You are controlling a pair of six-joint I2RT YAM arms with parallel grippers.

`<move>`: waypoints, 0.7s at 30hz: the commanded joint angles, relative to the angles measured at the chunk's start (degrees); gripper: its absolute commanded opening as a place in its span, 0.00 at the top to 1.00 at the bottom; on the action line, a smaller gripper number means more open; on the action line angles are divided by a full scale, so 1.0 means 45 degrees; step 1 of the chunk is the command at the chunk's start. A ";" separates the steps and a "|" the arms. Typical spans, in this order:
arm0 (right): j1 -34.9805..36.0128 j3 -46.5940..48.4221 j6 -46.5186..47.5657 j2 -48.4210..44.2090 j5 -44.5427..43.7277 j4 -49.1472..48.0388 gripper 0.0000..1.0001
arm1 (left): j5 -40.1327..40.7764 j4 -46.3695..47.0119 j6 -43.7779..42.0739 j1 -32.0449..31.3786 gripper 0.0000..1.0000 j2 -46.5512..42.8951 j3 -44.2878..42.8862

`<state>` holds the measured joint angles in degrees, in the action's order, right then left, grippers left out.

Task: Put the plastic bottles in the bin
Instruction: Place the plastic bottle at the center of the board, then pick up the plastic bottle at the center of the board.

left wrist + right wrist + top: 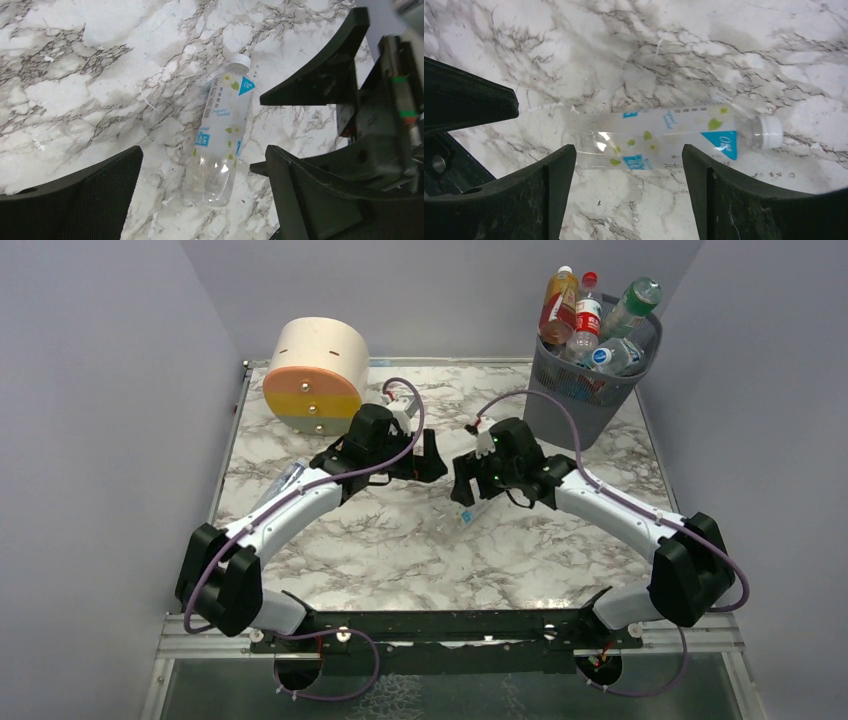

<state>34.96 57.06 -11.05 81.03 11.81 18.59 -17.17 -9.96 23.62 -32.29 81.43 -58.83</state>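
Observation:
A clear bottle [220, 140] with a white cap and a white-blue label lies on its side on the marble table; it also shows in the right wrist view [669, 137] and in the top view [468, 515]. My left gripper [200, 200] is open and hangs just above and beside the bottle's base. My right gripper [629, 190] is open, with the bottle lying just beyond its fingertips. In the top view the left gripper [432, 455] and the right gripper [463, 485] are close together at mid-table. The bin [590, 390] stands at the back right, piled with several bottles [585, 325].
The round beige-orange-yellow drawer unit [315, 375] stands at the back left. Another clear bottle [288, 478] lies partly under my left arm near the table's left edge. Grey walls close in both sides. The right gripper's fingers [325, 70] show in the left wrist view.

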 commanded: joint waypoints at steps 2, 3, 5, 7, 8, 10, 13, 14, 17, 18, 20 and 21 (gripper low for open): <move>0.1633 0.1328 0.1436 0.0601 -0.2060 0.1767 0.17 | 0.0479 -0.1996 -0.0266 0.0217 0.01 -0.1662 -0.0560; 0.1797 0.1493 0.1581 0.0607 -0.2403 0.2121 0.17 | 0.0508 -0.2169 -0.0321 0.0257 0.01 -0.1891 -0.0599; 0.2092 0.1619 0.1986 0.0493 -0.2995 0.2776 0.17 | 0.0496 -0.2439 -0.0432 0.0388 0.01 -0.2368 -0.0631; 0.2264 0.1610 0.2444 0.0292 -0.3515 0.3244 0.17 | 0.0467 -0.2534 -0.0509 0.0610 0.01 -0.2814 -0.0498; 0.2294 0.1558 0.2683 0.0181 -0.3575 0.3410 0.17 | 0.0426 -0.2522 -0.0464 0.0782 0.01 -0.3011 -0.0364; 0.2321 0.1489 0.3373 0.0064 -0.3298 0.3692 0.17 | 0.0370 -0.2379 -0.0237 0.1151 0.01 -0.3455 -0.0003; 0.2333 0.1180 0.4400 -0.0014 -0.3125 0.3372 0.16 | 0.0112 -0.2233 0.0128 0.1657 0.01 -0.3939 0.0404; 0.2359 0.1192 0.4713 0.0079 -0.3081 0.3301 0.16 | 0.0091 -0.2213 0.0216 0.1772 0.01 -0.4087 0.0442; 0.2534 0.1443 0.5315 0.0616 -0.2789 0.3213 0.16 | 0.0084 -0.2253 0.0352 0.1957 0.01 -0.4611 0.0445; 0.2725 0.1642 0.5535 0.0922 -0.2741 0.3279 0.16 | 0.0099 -0.2308 0.0357 0.2002 0.01 -0.4735 0.0440; 0.3237 0.1902 0.5971 0.1487 -0.2857 0.3302 0.16 | 0.0145 -0.2544 0.0291 0.2092 0.01 -0.4931 0.0351; 0.3495 0.2039 0.6208 0.1885 -0.2984 0.3392 0.16 | 0.0158 -0.2642 0.0254 0.2124 0.01 -0.5034 0.0340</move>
<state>46.78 63.33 10.48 84.53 -0.56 32.80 -16.32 -20.10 24.43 -23.57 61.65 -57.19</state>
